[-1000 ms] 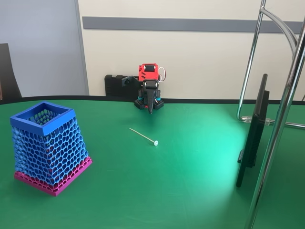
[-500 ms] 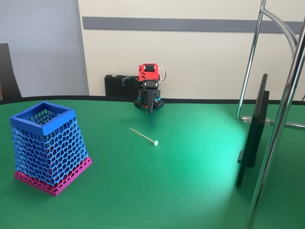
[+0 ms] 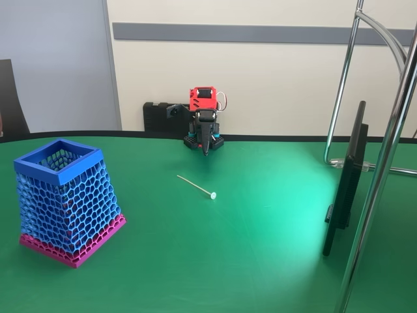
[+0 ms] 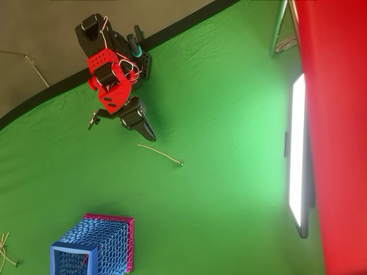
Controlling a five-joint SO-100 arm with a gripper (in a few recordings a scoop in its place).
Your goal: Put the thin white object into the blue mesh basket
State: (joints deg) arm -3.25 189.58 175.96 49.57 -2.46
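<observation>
Gripper (image 3: 206, 151): jaws closed, holding nothing, tip pointing down near the table edge.
Thin white object (image 3: 195, 186): flat on the green table (image 3: 260, 248), apart from the gripper.
Blue mesh basket (image 3: 64, 199): upright, well apart from the stick.

My red-and-black arm (image 3: 203, 107) sits folded at the table's far edge, its gripper (image 3: 206, 151) pointing down, jaws closed and empty.

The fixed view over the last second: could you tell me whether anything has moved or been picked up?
Nothing has visibly changed. The gripper hangs folded at the arm's base, the thin white object lies on the green table, and the blue mesh basket stands where it was.
</observation>
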